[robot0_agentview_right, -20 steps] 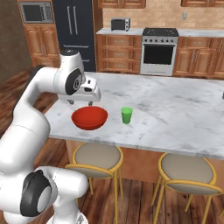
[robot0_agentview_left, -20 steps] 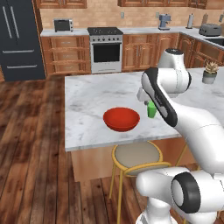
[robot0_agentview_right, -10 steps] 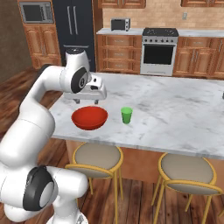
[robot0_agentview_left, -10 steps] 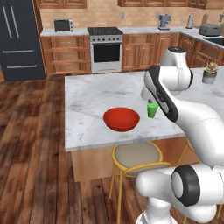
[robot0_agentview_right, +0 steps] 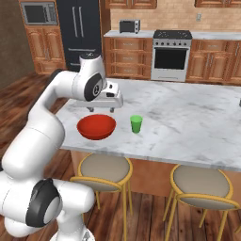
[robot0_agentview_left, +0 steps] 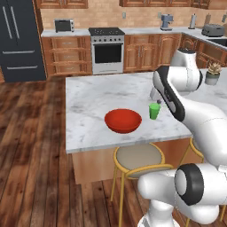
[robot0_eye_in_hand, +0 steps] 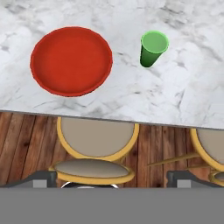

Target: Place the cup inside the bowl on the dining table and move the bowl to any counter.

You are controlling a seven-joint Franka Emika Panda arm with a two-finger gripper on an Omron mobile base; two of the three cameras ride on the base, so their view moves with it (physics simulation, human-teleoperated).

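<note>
We see one small plain bright green cup point(robot0_agentview_left: 154, 111) standing upright on the white-grey veined marble dining table point(robot0_agentview_left: 88, 102), and one wide, shallow, glossy red bowl point(robot0_agentview_left: 123, 120) just beside it, the two apart and not touching. Both sit near the table's front edge; from the right base camera the bowl point(robot0_agentview_right: 96, 126) is on the left and the cup point(robot0_agentview_right: 136, 124) on the right, and from the hand camera the bowl point(robot0_eye_in_hand: 71, 61) and the cup point(robot0_eye_in_hand: 152, 48) lie the same way on the marble point(robot0_eye_in_hand: 183, 92). The bowl holds nothing and the cup looks hollow and bare inside. Our white two-finger gripper point(robot0_agentview_right: 113, 101) hangs in the air above the table point(robot0_agentview_right: 197, 117), behind the bowl and up over it, touching neither thing. In the left base view the hand point(robot0_agentview_left: 155, 94) sits just behind the cup. We hold nothing, and the fingers are spread wide apart, as the hand camera shows. Below the table's front edge we count two round stools with tan cushions and yellow metal rings point(robot0_agentview_right: 104, 169) point(robot0_agentview_right: 201, 186). Behind the table runs the light marble counter over brown wooden cabinets point(robot0_agentview_left: 142, 48), with one steel stove point(robot0_agentview_left: 107, 49) set into it, one dark fridge point(robot0_agentview_left: 20, 40) to its left, and one toaster oven point(robot0_agentview_left: 64, 25) on top.
</note>
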